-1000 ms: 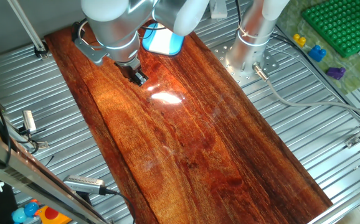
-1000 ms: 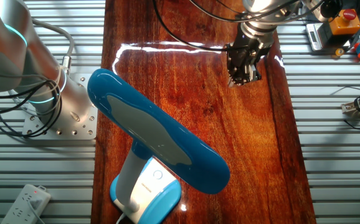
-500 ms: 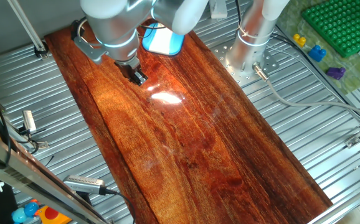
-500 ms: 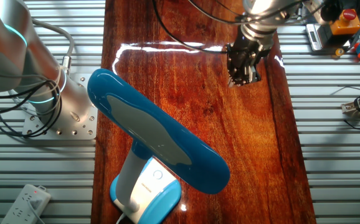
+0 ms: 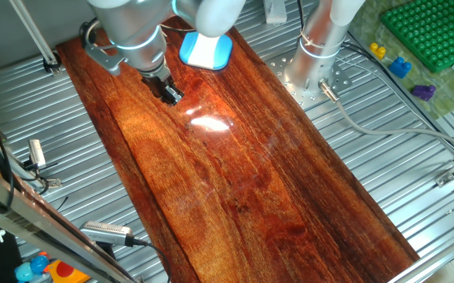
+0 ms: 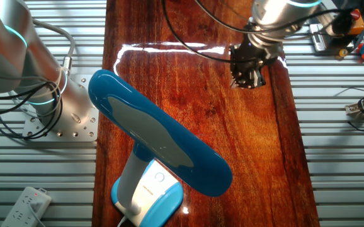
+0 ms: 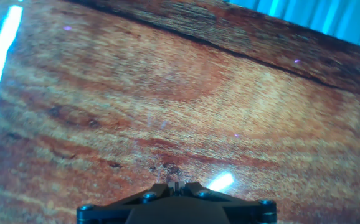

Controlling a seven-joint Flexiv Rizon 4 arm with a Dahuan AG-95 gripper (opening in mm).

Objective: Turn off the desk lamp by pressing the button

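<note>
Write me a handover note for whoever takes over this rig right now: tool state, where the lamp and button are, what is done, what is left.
Tool: carries nothing, over bare wood near one long edge of the board; the hand view shows the fingertips meeting, so shut.
Lamp: at the board's end, well away from the tool; blue head stretches over the wood.
Button: small ring on the white panel of the lamp base, partly under the head.
Done: nothing; bright glare on the wood suggests the lamp is lit.
Left: bring the tool to the base, press the button, check the glare goes.
</note>
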